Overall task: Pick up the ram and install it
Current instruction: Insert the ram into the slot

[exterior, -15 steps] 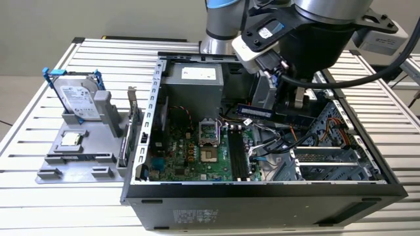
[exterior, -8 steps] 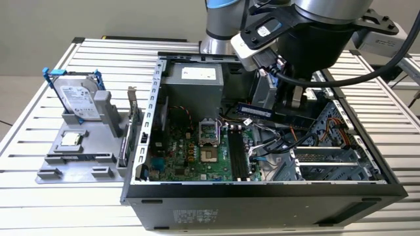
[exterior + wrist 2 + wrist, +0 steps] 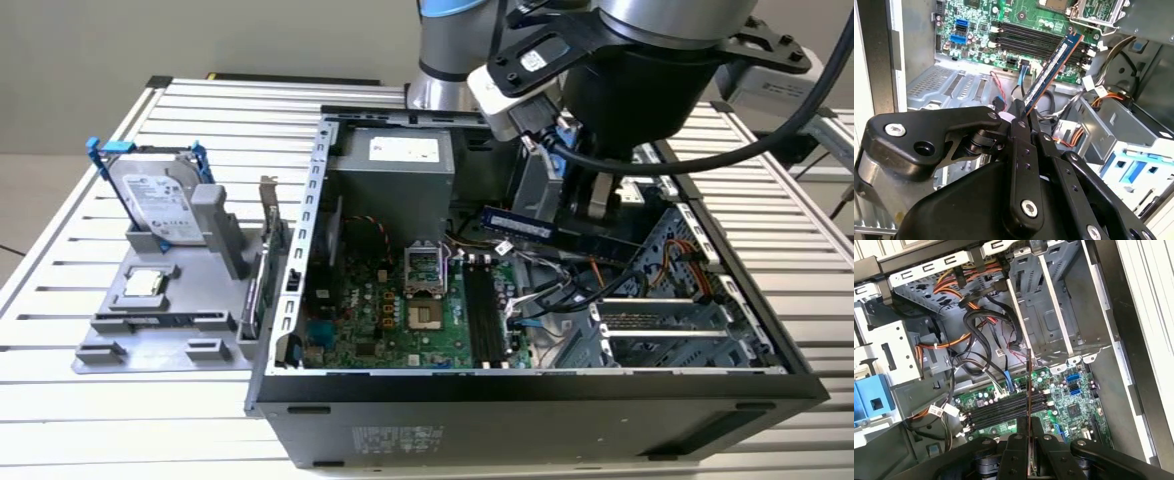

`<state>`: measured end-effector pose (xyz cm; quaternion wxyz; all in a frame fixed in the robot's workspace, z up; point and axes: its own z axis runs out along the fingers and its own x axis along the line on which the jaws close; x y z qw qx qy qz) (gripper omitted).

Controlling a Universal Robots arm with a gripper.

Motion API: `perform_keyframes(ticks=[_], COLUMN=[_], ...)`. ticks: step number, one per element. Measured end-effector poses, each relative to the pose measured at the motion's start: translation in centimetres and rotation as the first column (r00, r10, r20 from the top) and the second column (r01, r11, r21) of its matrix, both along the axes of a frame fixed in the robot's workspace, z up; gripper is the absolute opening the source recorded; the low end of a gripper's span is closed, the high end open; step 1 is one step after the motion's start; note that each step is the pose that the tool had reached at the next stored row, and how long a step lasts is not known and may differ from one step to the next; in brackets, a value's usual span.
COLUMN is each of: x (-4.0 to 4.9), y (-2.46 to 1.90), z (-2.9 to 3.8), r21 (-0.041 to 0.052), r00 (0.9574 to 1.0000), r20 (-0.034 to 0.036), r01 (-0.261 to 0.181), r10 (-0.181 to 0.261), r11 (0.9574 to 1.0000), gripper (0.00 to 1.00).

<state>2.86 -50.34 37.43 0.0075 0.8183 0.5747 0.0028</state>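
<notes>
The ram [image 3: 518, 223] is a long blue stick held in the air inside the open computer case, with my gripper [image 3: 587, 228] shut on one end of it. It hangs over the cables beside the motherboard [image 3: 387, 310], above the black memory slots [image 3: 483, 318] and apart from them. In the second wrist view the ram [image 3: 1054, 65] juts out from my gripper [image 3: 1026, 117] toward the memory slots [image 3: 1039, 37]. The first wrist view has the ram [image 3: 1029, 390] edge-on as a thin line rising from my gripper [image 3: 1029, 439], crossing the memory slots [image 3: 1004, 409].
A grey holder [image 3: 160, 330] on the table at the exterior view's left carries a silver hard drive [image 3: 154, 200] with blue rails and a square processor chip [image 3: 144, 285]. Inside the case are the power supply [image 3: 394, 165], loose cables [image 3: 561, 290] and a metal drive cage [image 3: 667, 330].
</notes>
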Motion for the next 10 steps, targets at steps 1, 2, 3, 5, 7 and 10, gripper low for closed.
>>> perform_keyframes(ticks=[1,2,3,5,7,10], x=[-0.01,-0.01,-0.02,-0.03,-0.04,-0.04], y=[0.00,0.00,0.00,0.00,0.00,0.00], z=[0.00,0.00,0.00,0.00,0.00,0.00], r21=[0.0000,0.0000,0.0000,0.0000,0.0000,0.0000], r00=[1.0000,0.9999,0.9998,0.9996,0.9992,0.9984], r20=[0.0000,0.0000,0.0000,0.0000,0.0000,0.0000], r01=[0.006,0.012,0.018,0.029,0.041,0.056], r10=[-0.006,-0.012,-0.018,-0.029,-0.041,-0.056], r11=[1.0000,0.9999,0.9998,0.9996,0.9992,0.9984], gripper=[0.00,0.00,0.00,0.00,0.00,0.00])
